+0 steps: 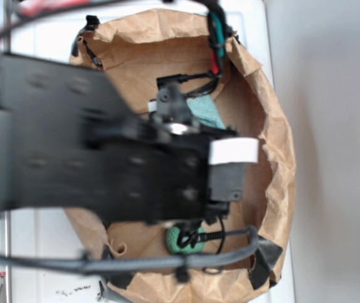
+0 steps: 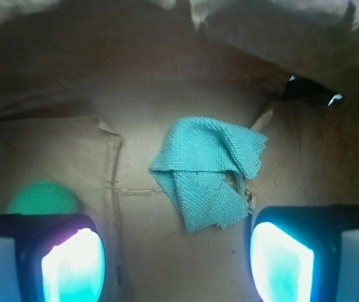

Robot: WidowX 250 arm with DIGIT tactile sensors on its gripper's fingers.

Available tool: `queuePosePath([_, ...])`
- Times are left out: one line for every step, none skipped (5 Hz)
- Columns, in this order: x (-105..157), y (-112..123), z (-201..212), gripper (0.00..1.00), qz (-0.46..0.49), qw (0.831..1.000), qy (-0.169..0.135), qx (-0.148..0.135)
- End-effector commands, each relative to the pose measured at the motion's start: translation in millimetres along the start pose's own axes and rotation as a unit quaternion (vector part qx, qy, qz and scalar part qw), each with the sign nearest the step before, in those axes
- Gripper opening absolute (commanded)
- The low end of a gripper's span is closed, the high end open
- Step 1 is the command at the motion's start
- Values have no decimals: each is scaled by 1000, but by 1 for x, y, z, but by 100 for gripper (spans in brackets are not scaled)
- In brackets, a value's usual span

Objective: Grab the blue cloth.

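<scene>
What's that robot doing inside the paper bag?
The robot arm is reaching down into a brown paper bag to get the blue cloth. The cloth lies crumpled on the bag's bottom. The gripper is open above it, one finger on each side, not touching it yet. A green ball sits off to one side, left alone.

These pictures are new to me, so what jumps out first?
In the wrist view, a crumpled blue cloth lies mid-floor of a brown paper bag, between two glowing fingertips of the open gripper. A green ball peeks out at the left. From outside, the big black robot arm hides most of the bag.
</scene>
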State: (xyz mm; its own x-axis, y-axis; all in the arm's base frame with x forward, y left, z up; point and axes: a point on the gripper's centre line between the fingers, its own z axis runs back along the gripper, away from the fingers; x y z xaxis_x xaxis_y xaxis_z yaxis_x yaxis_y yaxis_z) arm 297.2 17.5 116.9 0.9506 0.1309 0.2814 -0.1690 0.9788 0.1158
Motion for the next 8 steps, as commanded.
queuePosePath([11,11,10,100,14,1000,-18,2])
queuePosePath([11,11,10,100,14,1000,-18,2])
queuePosePath([11,11,10,100,14,1000,-18,2])
queuePosePath([14,13,-17,100,16,1000,-22,-8])
queuePosePath([22,21,-41,100,26,999,-19,-4])
queuePosePath([26,27,-57,100,30,999,-21,-2])
queuePosePath([28,27,-66,100,34,999,-25,0])
queuePosePath([30,17,-75,100,32,999,-34,-1])
